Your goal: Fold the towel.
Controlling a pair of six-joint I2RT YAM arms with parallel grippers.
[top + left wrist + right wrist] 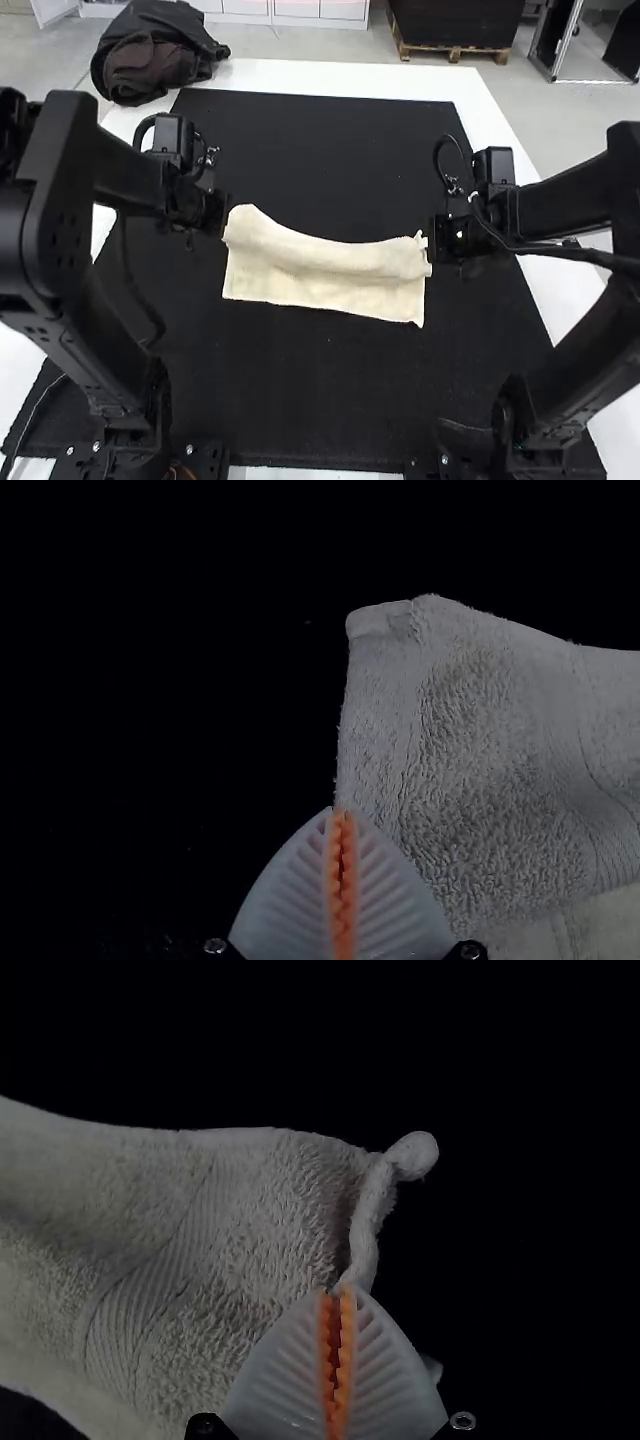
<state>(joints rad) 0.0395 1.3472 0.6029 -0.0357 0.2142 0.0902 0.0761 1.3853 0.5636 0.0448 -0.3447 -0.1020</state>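
High view: bright light is falling on the white tabletop [300,77], with soft shading marking the towel [320,300]. Both wrist views are reading dim, the black mat [320,150] sinking to near-black.

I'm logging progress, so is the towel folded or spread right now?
Partly folded: in the high view, a thick flap overlaps the rest of the towel, whose flatter layer juts out on the near side.

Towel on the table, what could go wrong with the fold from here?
The left gripper and right gripper meet the towel only at its side edges, by their fingertips, so it might slip free. The corner near the right gripper is curled, which may leave a lump. The far edge sags mid-span, so the fold could set crooked.
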